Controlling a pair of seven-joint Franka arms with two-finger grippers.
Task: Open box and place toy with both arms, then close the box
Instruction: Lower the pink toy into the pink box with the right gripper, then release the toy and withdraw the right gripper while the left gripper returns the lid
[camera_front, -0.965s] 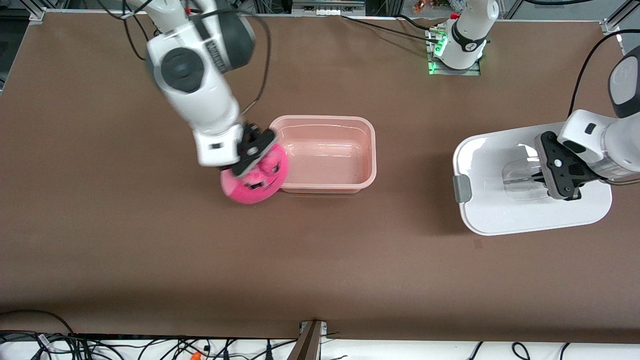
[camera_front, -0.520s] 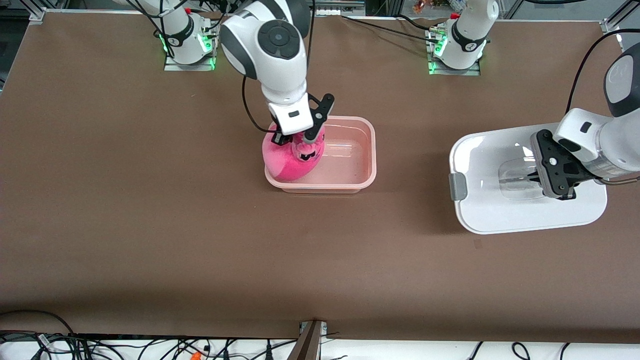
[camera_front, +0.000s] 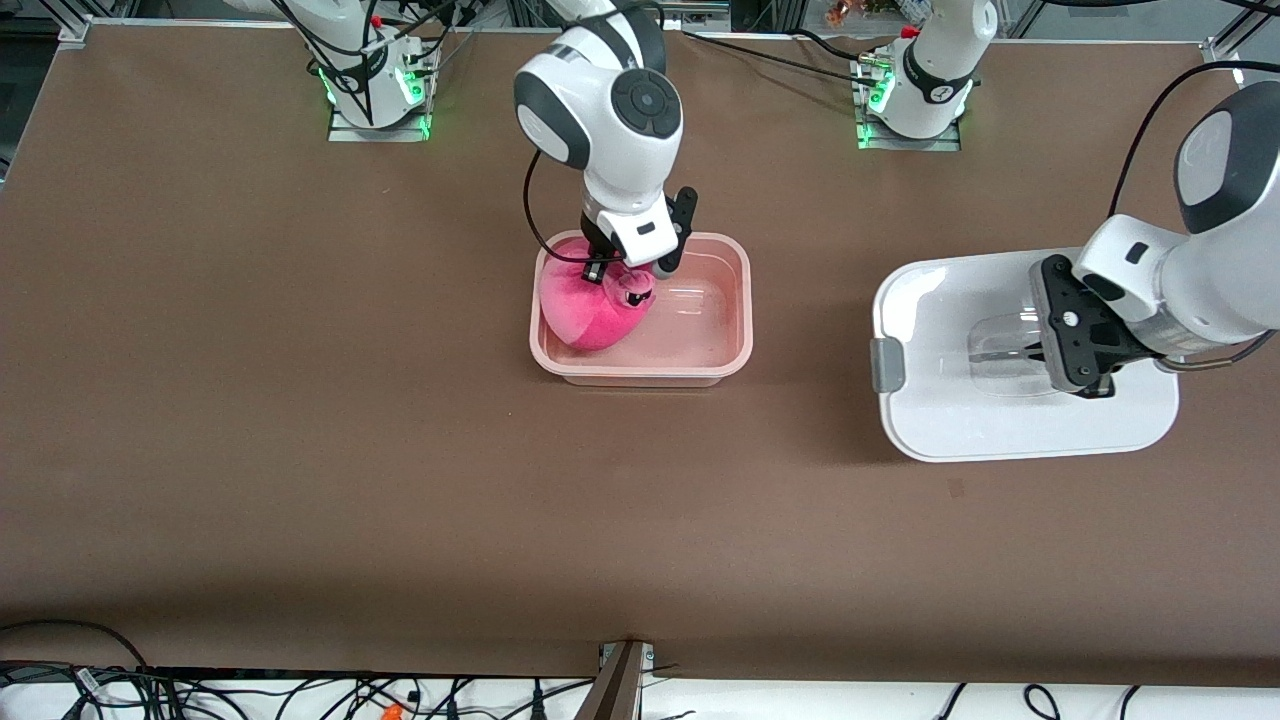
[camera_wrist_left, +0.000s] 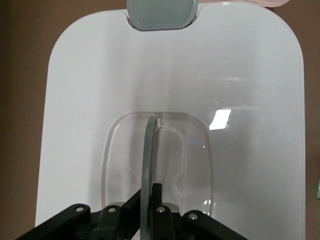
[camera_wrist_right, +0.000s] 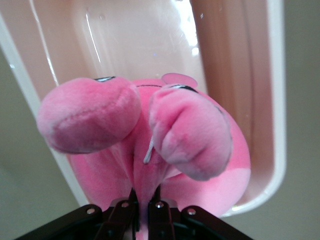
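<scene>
The toy (camera_front: 585, 312) is sitting inside the open box (camera_front: 735, 300), crowded into the end toward my right arm's side, and I am pinching a fold of its plush with my right gripper (camera_front: 625, 272). The rest of the box floor toward my left arm's end is lying bare. The box itself is resting on the brown table (camera_front: 300, 480) about midway along the worktop, closer to the edge where my bases stand than to the front camera's edge, with wide open surface on every side.

My left gripper (camera_front: 1075, 350) is clamping the clear upright handle (camera_front: 1005, 350) of the lid (camera_front: 935, 420), well apart from the box, near the worktop's edge at my left arm's end. A grey clip (camera_front: 884, 364) is showing on the lid's rim facing the box.

My right wrist view is giving what the overhead misses: the fingers (camera_wrist_right: 127, 212) closed on pink fabric between two rounded lobes, with the toy (camera_wrist_right: 200, 130) leaning against the box wall (camera_wrist_right: 277, 100). My left wrist view is showing the thin handle blade (camera_wrist_left: 149, 165) running between the jaws and the grey clip (camera_wrist_left: 160, 12) at the lid's (camera_wrist_left: 90, 100) edge.
</scene>
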